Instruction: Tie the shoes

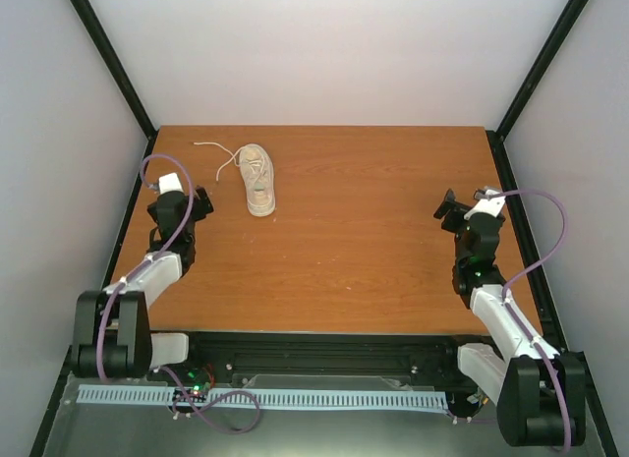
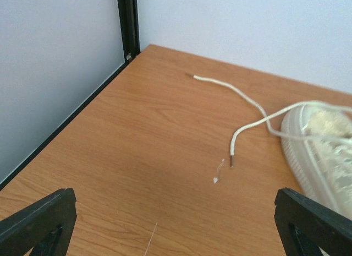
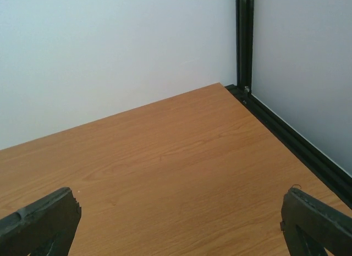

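Observation:
A small cream-beige sneaker (image 1: 258, 179) lies on the wooden table (image 1: 373, 241) at the back left, toe pointing toward the arms. Its thin white laces (image 1: 218, 154) are loose and trail off to the left. In the left wrist view the shoe (image 2: 324, 151) sits at the right edge and two lace ends (image 2: 242, 132) lie on the wood. My left gripper (image 1: 201, 203) is open and empty, just left of and nearer than the shoe. My right gripper (image 1: 450, 211) is open and empty at the far right, away from the shoe.
Black frame posts (image 1: 113, 59) and pale walls close in the table on three sides. A black rail (image 3: 297, 143) runs along the right edge. A small white scuff (image 2: 216, 179) marks the wood near the lace end.

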Robot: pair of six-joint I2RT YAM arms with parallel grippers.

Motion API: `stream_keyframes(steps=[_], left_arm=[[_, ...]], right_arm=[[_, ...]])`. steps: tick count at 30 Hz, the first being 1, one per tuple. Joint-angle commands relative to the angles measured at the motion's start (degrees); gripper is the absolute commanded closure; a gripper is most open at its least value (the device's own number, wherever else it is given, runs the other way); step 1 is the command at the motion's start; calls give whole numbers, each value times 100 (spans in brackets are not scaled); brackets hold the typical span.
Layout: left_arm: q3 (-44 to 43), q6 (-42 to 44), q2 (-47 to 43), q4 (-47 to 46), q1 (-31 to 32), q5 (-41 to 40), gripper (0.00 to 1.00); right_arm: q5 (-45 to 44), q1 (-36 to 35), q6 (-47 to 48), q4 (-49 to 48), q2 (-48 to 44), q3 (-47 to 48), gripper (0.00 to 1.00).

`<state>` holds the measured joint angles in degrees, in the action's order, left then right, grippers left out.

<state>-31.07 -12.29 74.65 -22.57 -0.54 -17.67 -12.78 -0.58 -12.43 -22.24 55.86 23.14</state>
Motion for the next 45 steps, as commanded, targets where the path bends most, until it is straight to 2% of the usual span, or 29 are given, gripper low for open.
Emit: stream_keyframes(steps=[1,3,7,10,14,18,23,30,36,41,45], left_arm=[[-121,-551,-616,681,-27,667,0],[-420,-938,-695,1202,-28,913,0],[-1140,-1667,-521,2564,-26,1105,0],[-1579,-2368,-182,3413,-27,1147,0],[-1978,-2319,490,3591,161,1620,0],[-2773,-2111,1428,4221,578,1860,0],[-3420,-2095,2163,4428,1295,1608,0],[-4298,-2087,3159,4707,1885,1412,0],[-4636,-1996,3756,4961,2027,695,0],[-4957,-1826,4075,5549,2066,-142,0],[-5062,-1798,4285,5701,2066,-239,0]], right_arm=[[-420,13,-217,266,-248,165,0],[-731,12,-368,451,-362,201,0],[-783,12,-590,541,-584,155,0],[-1473,18,-1463,859,-739,146,0],[-957,36,-1345,806,-869,180,0],[-503,34,-1221,921,-712,369,0],[-334,36,-1116,1099,-389,610,0],[-188,35,-1139,1089,-154,737,0],[3,35,-1221,1104,82,852,0],[138,29,-1287,1172,340,986,0],[296,38,-1282,1199,476,1069,0]])
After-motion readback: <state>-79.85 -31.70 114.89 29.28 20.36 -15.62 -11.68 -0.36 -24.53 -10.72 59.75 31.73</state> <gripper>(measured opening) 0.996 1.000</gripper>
